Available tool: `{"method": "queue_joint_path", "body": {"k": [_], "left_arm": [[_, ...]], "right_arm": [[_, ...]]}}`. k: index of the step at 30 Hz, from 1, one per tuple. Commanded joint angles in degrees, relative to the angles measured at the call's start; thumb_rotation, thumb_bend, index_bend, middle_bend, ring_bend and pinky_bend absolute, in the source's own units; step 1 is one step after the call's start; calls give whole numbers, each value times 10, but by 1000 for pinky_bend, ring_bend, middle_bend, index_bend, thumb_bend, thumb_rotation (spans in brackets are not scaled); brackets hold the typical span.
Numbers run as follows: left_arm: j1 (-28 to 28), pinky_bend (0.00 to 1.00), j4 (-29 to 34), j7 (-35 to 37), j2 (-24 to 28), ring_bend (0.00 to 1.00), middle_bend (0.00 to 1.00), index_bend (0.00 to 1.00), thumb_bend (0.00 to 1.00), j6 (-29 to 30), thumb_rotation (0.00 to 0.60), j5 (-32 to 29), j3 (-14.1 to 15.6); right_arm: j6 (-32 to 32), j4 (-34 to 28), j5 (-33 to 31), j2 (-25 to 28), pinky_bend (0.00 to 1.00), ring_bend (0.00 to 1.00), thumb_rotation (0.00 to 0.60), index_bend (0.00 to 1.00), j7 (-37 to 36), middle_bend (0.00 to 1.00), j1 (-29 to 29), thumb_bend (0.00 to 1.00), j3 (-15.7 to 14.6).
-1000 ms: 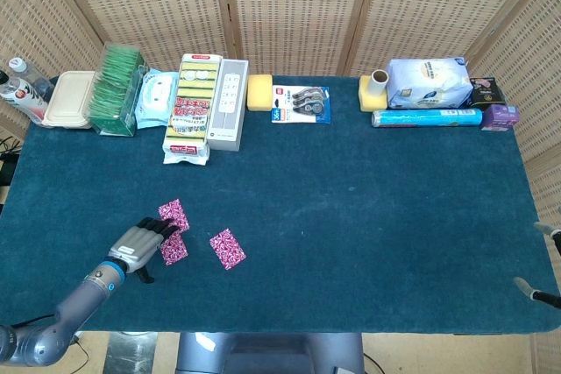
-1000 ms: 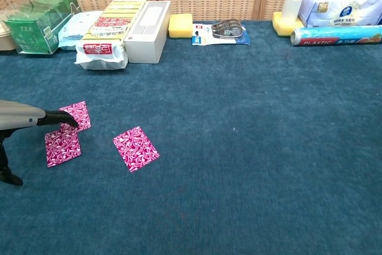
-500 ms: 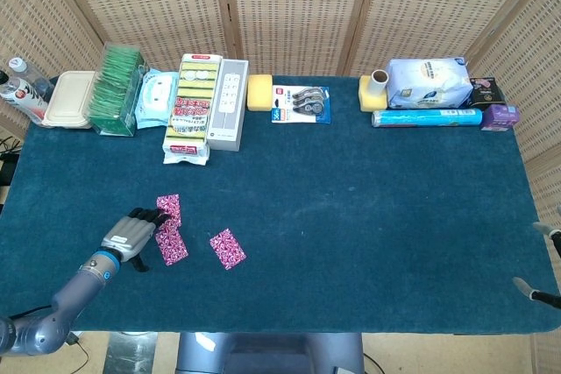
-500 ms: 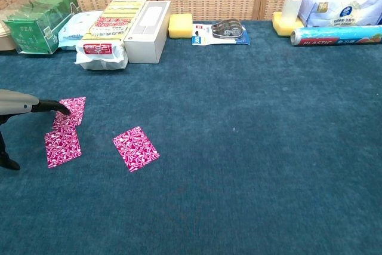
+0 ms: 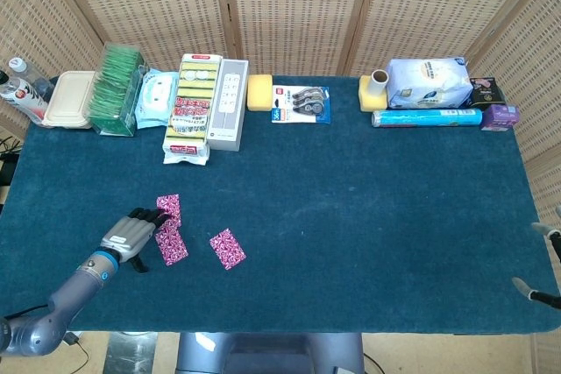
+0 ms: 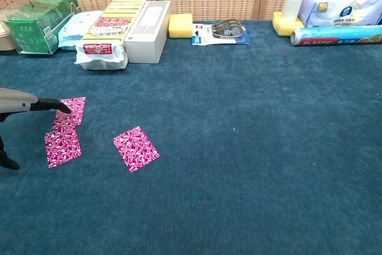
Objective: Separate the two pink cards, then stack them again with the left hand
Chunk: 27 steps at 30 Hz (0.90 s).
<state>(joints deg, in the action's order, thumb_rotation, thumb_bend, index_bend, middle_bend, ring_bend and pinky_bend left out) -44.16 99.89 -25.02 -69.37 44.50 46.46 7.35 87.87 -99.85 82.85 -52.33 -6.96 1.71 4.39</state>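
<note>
Three pink cards on the blue cloth, left hand on one.

Left hand [image 5: 130, 236] rests flat, fingers spread, fingertips [image 6: 61, 107] touching the far card [image 6: 73, 111]; it grips nothing. The near card [image 6: 62, 146] lies just beside it, the third card [image 6: 136, 148] apart to the right. Right hand [image 5: 542, 260] barely shows; state unclear.

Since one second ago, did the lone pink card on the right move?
No. The lone pink card keeps its spot on the table; only the card under the left hand shifted.
</note>
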Motion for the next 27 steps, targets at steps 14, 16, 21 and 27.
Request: {"method": "queue_joint_path", "body": {"k": [14, 16, 21, 27], "left_arm": [[-23, 0, -12, -27, -22, 0, 0, 0, 113, -5, 600, -33, 1], [-29, 0, -12, -32, -22, 0, 0, 0, 112, -6, 600, -43, 0], [-42, 0, -15, -46, -26, 0, 0, 0, 113, 0, 600, -69, 0], [-51, 0, -21, -50, -24, 0, 0, 0, 113, 7, 600, -91, -4]], "right_arm": [[-2, 2, -2, 1, 0, 0, 600, 205, -5, 24, 0, 0, 1], [-2, 2, -3, 1, 0, 0, 600, 204, -4, 24, -1, 0, 1], [-2, 1, -3, 1, 0, 0, 600, 205, -2, 24, -1, 0, 1], [-3, 1, -3, 1, 0, 0, 600, 205, -2, 24, -1, 0, 1]]}}
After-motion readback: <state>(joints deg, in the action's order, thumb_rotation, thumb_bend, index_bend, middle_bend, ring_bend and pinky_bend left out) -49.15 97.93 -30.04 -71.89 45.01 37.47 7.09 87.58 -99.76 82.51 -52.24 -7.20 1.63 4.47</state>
